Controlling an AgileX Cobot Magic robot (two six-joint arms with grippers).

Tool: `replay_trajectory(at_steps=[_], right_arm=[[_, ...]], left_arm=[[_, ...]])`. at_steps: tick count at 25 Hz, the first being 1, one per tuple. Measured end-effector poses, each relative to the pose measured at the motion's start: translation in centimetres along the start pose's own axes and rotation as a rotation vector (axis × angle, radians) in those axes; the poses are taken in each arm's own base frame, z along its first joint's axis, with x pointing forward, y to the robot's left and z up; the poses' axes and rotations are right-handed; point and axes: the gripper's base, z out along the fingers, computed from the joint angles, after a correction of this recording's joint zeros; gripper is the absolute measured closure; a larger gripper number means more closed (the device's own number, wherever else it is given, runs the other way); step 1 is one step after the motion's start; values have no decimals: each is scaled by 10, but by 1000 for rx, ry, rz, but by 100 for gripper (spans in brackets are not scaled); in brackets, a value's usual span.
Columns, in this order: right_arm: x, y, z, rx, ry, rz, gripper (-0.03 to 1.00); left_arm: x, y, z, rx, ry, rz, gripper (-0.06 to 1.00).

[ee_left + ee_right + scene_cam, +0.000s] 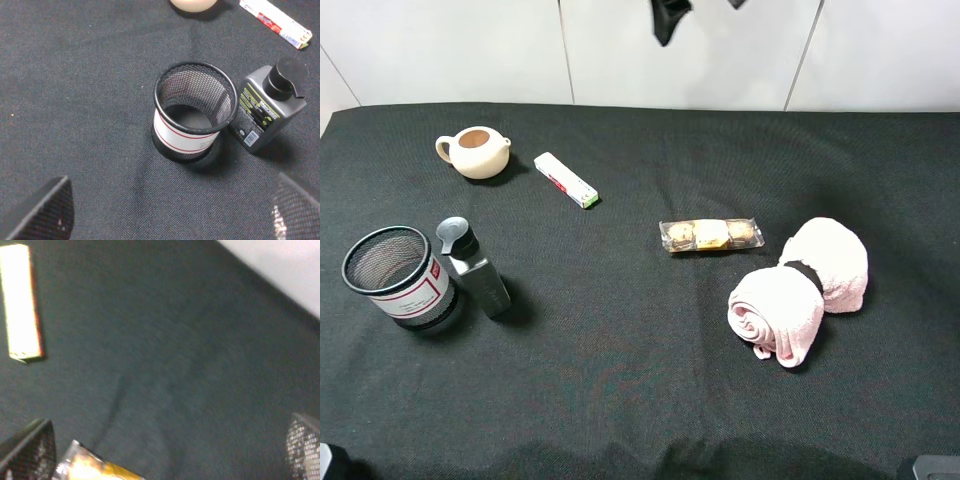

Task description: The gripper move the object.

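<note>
On the black cloth (640,380) the box (566,180) lies flat and untouched between both spread, empty grippers, ahead of the left gripper (170,210) past the mesh cup (194,112), so judge your nearer arm yourself and close across its long axis.

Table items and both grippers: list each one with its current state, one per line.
Box: lying flat, untouched.
Teapot: upright, no lid.
Mesh cup: upright, empty.
Bottle: upright, cap on.
Snack packet: flat, sealed.
Pink towel: rolled, black band around it.
Left gripper: open, holding nothing.
Right gripper: open, holding nothing.
</note>
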Motion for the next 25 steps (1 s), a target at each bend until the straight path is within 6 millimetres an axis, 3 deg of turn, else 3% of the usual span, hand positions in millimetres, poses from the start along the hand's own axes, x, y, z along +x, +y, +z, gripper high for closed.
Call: replay_trajectory(at_steps=[4,8,14,19,25], right_arm=[[21,-34,2,30,58,102,27],[53,-68,-10,62,105,205,27],[119,-109,-41,116,156,377,27],[174,-123,-73,164,155,500,27],[236,-117,-107,220,123,605,27]], left_arm=[[0,0,0,0,0,0,11],[0,0,0,0,0,0,11],[0,0,0,0,0,0,11],[0,0,0,0,0,0,11],[0,0,0,0,0,0,11]])
